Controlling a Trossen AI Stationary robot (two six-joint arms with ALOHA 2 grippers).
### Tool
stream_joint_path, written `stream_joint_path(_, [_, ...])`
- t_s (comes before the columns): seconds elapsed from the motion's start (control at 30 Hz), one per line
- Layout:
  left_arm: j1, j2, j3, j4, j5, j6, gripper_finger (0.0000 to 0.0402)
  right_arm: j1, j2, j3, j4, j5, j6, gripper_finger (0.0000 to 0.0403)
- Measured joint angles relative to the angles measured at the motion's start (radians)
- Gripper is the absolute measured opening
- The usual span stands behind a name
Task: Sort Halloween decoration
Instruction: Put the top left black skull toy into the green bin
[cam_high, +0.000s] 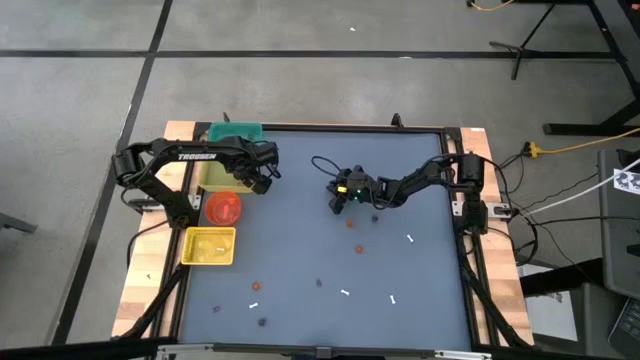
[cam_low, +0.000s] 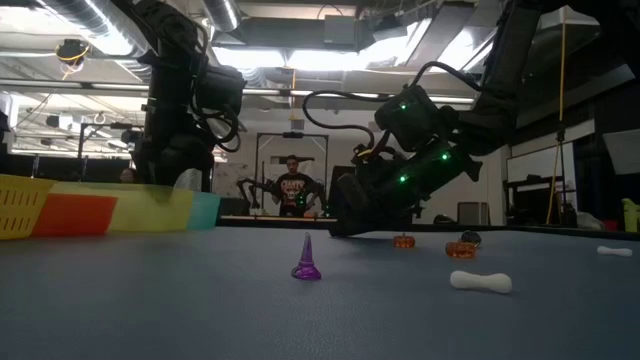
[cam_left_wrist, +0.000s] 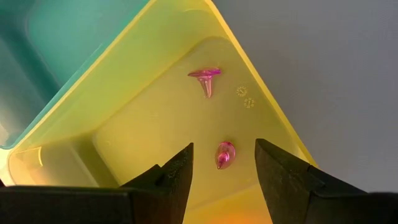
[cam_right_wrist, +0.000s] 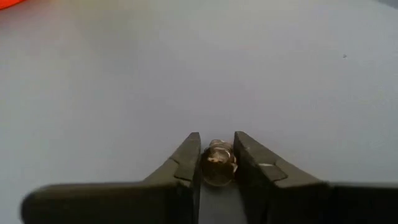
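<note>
While clamped by the right hand (cam_right_wrist: 217, 163), a glossy round trinket (cam_right_wrist: 217, 165) gleams.

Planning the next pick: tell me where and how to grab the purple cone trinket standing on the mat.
Grip the purple cone trinket low, across its flared base, coming straight down from above. It stands upright, point up, so jaws straddling the tip can close where it is widest; higher up the taper would likely slip.

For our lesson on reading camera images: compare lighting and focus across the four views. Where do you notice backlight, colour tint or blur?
Low view: bright ceiling lights backlight both arms into near silhouettes, while the purple cone trinket stays sharp. Left wrist view: light glows through the yellow bin under the left tool. Right wrist view: the small dark trinket in the right tool looks soft. High view: even light.
</note>
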Motion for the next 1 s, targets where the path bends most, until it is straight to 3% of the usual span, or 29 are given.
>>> stream_joint_path(0.3, [-0.028, -0.013, 0.079, -0.05, 0.005, 0.002, 0.0155, -0.001, -0.006, 0.0, -0.002, -0.009, 0.0, 0.008])
stream_joint_path(0.53, [-0.108, -0.013, 0.17, -0.026, 0.002, 0.043, 0.0155, 0.0, -0.069, -0.004, -0.028, -0.139, 0.0, 0.0065])
stream_joint_path(0.67, [-0.185, -0.013, 0.188, 0.067, -0.001, 0.109, 0.0155, -0.016, -0.13, -0.001, -0.013, -0.294, -0.001, 0.007])
stream_joint_path(0.8, [-0.284, -0.013, 0.188, 0.25, -0.003, 0.215, 0.0155, -0.048, -0.178, -0.002, -0.02, -0.515, 0.016, 0.0073])
stream_joint_path(1.0, [-0.426, -0.013, 0.188, 0.502, -0.002, 0.388, 0.0155, -0.119, -0.207, -0.002, -0.018, -0.84, 0.193, 0.0069])
